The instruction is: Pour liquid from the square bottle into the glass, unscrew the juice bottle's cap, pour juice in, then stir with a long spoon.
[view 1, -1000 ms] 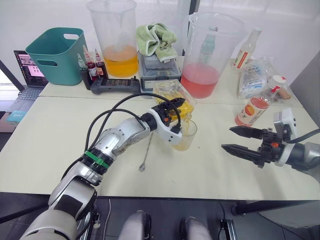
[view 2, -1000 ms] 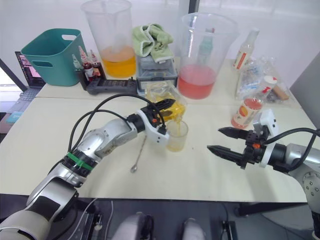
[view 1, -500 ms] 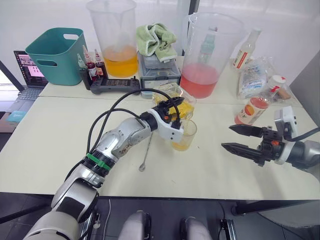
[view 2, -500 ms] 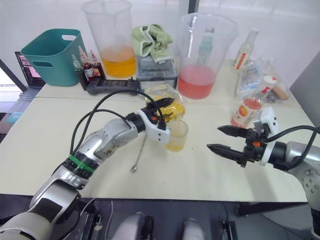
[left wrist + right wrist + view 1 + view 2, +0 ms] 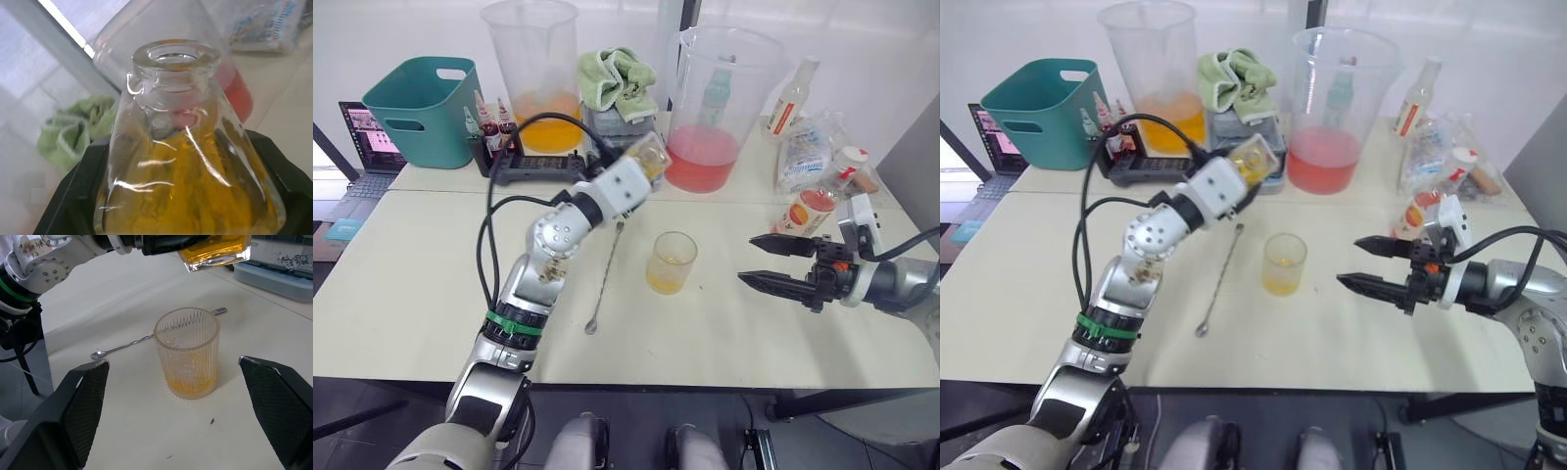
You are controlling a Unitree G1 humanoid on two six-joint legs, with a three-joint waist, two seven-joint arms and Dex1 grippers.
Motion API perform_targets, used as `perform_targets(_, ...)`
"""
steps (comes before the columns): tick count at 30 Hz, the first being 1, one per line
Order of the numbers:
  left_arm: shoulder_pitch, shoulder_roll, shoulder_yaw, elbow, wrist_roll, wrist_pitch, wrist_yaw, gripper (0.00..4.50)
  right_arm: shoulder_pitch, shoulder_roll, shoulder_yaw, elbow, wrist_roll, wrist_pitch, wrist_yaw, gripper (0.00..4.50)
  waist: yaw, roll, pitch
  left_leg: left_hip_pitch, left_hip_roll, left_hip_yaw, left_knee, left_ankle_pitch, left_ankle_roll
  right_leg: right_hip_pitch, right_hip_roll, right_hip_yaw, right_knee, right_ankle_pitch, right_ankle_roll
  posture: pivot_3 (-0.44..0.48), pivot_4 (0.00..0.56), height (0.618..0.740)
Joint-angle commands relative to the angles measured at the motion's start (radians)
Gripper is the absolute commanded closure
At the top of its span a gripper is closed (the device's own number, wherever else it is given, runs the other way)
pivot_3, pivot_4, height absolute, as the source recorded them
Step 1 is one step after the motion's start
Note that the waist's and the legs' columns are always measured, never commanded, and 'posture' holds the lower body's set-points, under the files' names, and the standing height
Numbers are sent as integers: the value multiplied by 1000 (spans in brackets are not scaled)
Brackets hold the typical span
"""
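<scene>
Rounded clear juice bottle of pinkish-red drink [image 5: 806,214] — standing just behind the open, empty right gripper [image 5: 766,261], far from the left gripper [image 5: 641,166] clamping the yellow-filled square glass flask [image 5: 648,155].

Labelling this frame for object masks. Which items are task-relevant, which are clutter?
Task-relevant:
square bottle, held by left end effector
glass
long spoon
juice bottle

Clutter:
teal bin
two pitchers
green cloth
dropper bottles
</scene>
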Motion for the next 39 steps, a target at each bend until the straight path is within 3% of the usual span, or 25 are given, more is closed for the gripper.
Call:
perform_targets(1, -62, 8, 157, -75, -101, 125, 80, 1697, -48, -8, 11, 17, -11, -22, 32, 0, -5, 0, 0, 0, 0, 0, 0, 0, 0, 0, 0, 0, 0, 0, 0, 0, 150, 739)
perform_targets(9, -33, 34, 365, -56, -289, 329, 140, 1697, -110, 3, 57, 55, -32, -24, 70, 0, 5, 0, 0, -1, -1, -1, 0, 1, -3, 1, 0, 0, -1, 1, 1, 0, 150, 739)
perform_targets(23, 80, 75, 332, -86, -336, 379, 190, 1697, -125, 16, 67, 64, -48, -22, 92, 0, 7, -1, 0, -1, -1, -1, 0, 2, -3, 0, 0, 0, -1, 1, 1, 0, 150, 739)
perform_targets(25, 86, 85, 321, -84, -334, 373, 190, 678, -126, 18, 67, 64, -48, -22, 92, 0, 7, -1, 0, -1, -1, -1, 0, 2, -3, 1, 0, 0, -1, 1, 1, 0, 150, 739)
perform_targets(27, 84, 96, 312, -79, -335, 362, 193, 28, -125, 18, 66, 64, -49, -23, 93, 0, 7, -1, 0, -1, -1, -1, 0, 2, -3, 1, -1, 0, -1, 1, 1, 0, 150, 739)
perform_targets(39, 22, 128, 315, -121, -395, 297, 188, 6, -126, 16, 61, 68, -49, -20, 99, 0, 8, -1, 0, 0, -1, -1, -1, 2, -4, 1, -1, 0, -1, 1, 1, 0, 150, 739)
